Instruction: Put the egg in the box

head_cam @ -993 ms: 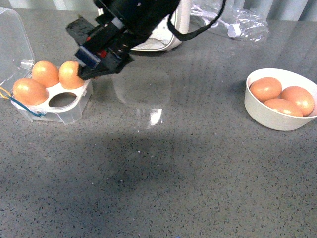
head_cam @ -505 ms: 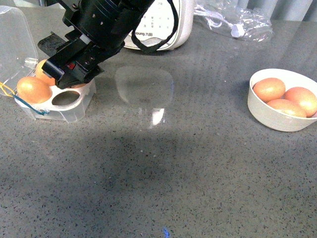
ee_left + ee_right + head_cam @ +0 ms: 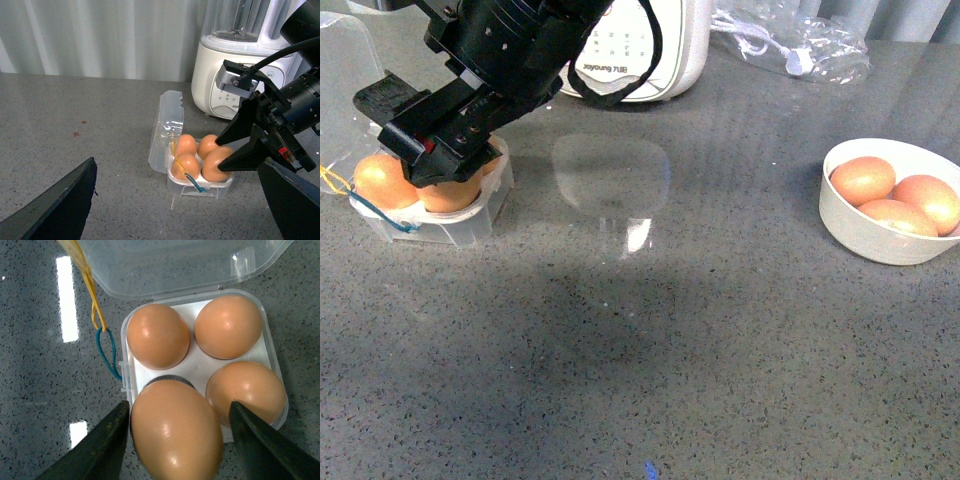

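Front view: right gripper [image 3: 442, 172] reaches over the box [image 3: 470, 228] at the table's [image 3: 650, 340] left side, clamped on the egg [image 3: 450, 192], which sits low at the box's near hollow. Other eggs are mostly hidden by the arm. White bowl [image 3: 880, 245] with three eggs stands well apart on the right; blender base [image 3: 655, 50] behind.

Left wrist view: left gripper [image 3: 175, 169] spread wide, nothing between its fingers [image 3: 60, 210]. Box lid [image 3: 167, 127] stands open; right gripper's two fingers pinch the egg [image 3: 214, 167] over the corner hollow.

Right wrist view: egg [image 3: 175, 435] gripped between both fingers [image 3: 102, 450] – three eggs fill the other hollows, and the last hollow's rim [image 3: 162, 380] peeks from under the held egg. Seated or not – cannot tell. Blue and yellow bands [image 3: 102, 332] hang at the box edge.
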Available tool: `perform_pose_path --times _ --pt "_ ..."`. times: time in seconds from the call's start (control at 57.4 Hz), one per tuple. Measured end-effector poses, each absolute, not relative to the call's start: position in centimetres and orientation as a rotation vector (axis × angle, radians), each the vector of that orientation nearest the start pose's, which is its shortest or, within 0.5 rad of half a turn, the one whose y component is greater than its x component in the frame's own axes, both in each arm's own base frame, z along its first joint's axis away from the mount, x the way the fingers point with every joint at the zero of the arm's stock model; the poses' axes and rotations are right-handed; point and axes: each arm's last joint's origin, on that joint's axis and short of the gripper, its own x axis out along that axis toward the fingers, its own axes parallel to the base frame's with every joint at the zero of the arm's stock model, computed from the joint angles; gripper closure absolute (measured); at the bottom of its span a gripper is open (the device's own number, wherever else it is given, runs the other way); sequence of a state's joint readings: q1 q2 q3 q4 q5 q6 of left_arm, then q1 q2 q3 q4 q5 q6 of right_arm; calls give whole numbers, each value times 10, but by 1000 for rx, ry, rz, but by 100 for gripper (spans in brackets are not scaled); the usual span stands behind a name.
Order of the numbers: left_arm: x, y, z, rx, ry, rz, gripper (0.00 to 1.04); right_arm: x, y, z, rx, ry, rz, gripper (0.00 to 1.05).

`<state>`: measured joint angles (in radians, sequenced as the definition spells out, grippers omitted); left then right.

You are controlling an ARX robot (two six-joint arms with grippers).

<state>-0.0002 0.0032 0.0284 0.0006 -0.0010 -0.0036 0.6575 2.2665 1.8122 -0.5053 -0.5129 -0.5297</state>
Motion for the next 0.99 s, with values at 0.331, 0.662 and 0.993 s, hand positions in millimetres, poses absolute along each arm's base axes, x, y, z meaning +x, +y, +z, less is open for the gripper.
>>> perform_pose_path --times 0.331,0.662,0.993 --pt "96 0 173 -4 -25 1 7 379 302 213 -449 581 1277 7" --pt "96 0 173 -4 -25 1 7 377 236 239 -250 556 861 7" --pt "96 0 173 -4 -26 1 7 335 156 213 -68 74 45 42"
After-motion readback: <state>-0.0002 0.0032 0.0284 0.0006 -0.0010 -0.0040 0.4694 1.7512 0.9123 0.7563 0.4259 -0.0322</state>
